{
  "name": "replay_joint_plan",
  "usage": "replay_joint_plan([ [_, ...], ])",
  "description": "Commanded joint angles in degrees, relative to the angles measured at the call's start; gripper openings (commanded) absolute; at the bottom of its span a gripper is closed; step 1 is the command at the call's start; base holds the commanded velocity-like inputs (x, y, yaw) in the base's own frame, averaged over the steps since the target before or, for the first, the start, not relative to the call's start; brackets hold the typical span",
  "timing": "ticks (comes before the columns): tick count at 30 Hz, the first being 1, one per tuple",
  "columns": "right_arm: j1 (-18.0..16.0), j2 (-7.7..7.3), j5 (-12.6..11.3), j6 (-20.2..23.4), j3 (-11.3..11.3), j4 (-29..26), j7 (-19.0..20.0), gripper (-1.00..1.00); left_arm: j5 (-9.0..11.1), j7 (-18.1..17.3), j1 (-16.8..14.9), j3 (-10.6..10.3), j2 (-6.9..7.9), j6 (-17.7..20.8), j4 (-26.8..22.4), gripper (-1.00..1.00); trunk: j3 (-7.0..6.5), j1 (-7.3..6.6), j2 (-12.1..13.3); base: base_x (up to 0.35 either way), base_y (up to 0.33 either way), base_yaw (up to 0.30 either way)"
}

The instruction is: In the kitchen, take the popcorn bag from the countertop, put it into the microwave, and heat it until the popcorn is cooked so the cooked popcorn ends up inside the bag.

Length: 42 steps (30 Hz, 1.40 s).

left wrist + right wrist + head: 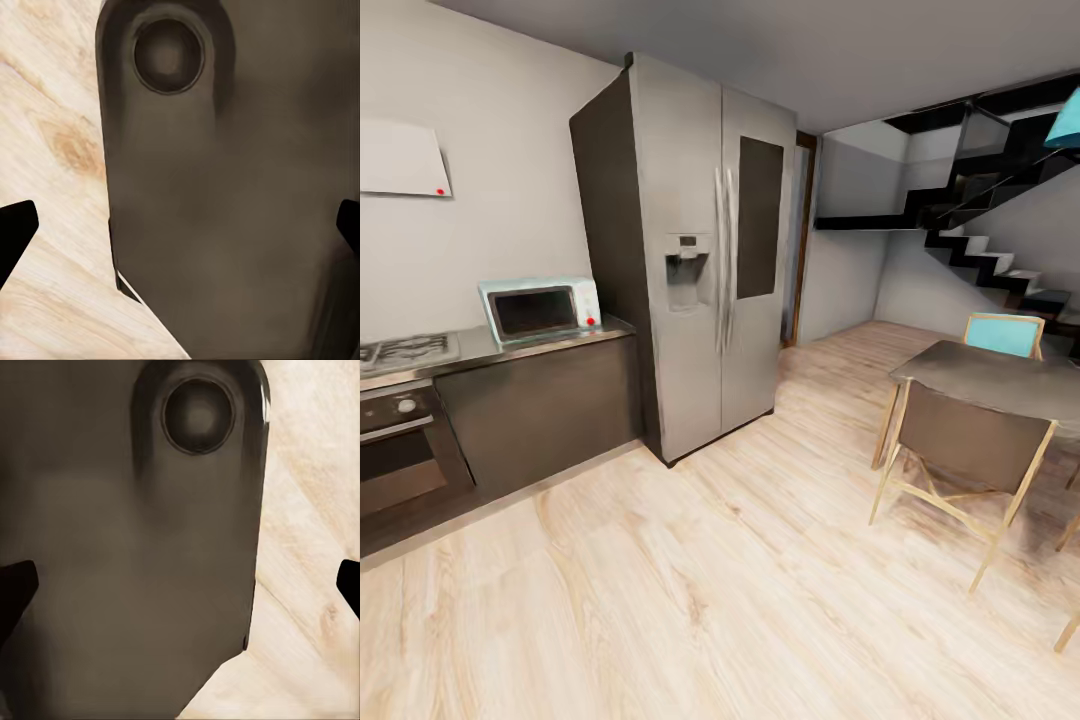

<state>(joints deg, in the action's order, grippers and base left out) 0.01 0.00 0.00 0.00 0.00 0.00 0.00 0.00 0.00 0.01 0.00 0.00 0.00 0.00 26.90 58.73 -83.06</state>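
The pale mint-blue microwave [540,309] stands with its dark glass door shut on the grey countertop [477,347], at the left of the head view and beside the tall fridge. The popcorn bag and the popcorn are out of view. In the left wrist view, my left gripper [184,225] is open, its black fingertips [16,225] far apart over a dark part of my own body and the wooden floor. My right gripper [184,581] is open the same way, with nothing between its fingertips [16,583].
A grey gas hob [405,351] sits over a black built-in oven [400,445] at far left. The steel double-door fridge [705,260] rises right of the counter. A dark table [1000,378] with chairs [960,450] stands at right, stairs [1000,260] behind it. Wooden floor [710,590] lies between.
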Motion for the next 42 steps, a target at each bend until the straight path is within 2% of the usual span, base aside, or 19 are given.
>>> replay_joint_plan([
  [1, -0.1, -0.26, -0.1, -0.2, 0.2, -0.3, -0.1, 1.0, 0.3, -0.2, -0.1, 0.3, 0.02, -0.3, -0.3, 1.0, 0.03, 0.0, 0.0, 0.0, 0.0, 0.0],
  [11, -0.2, 0.1, 0.3, -0.2, 0.3, -0.4, -0.1, 1.0, 0.7, -0.1, -0.1, 0.6, 0.05, -0.7, -1.3, 1.0, 0.03, 0.0, 0.0, 0.024, 0.0, 0.0],
  [21, -0.2, 0.67, 0.5, -0.1, 0.5, -0.4, -0.1, 1.0, 0.7, -0.1, -0.1, 0.5, 0.09, -0.6, -1.3, 1.0, 0.03, 0.0, 0.0, 0.304, 0.0, 0.0],
  [28, -0.2, 0.28, 0.4, -0.2, 0.4, -0.4, -0.1, 1.0, 0.7, -0.1, -0.1, 0.5, 0.09, -0.6, -1.3, 1.0, 0.03, 0.0, 0.0, 0.321, 0.0, 0.0],
  [42, -0.2, 0.7, 0.2, -0.2, 0.3, -0.4, 0.0, 1.0, 0.7, -0.1, -0.1, 0.5, 0.09, -0.6, -1.3, 1.0, 0.03, 0.0, 0.0, 0.321, 0.0, 0.0],
])
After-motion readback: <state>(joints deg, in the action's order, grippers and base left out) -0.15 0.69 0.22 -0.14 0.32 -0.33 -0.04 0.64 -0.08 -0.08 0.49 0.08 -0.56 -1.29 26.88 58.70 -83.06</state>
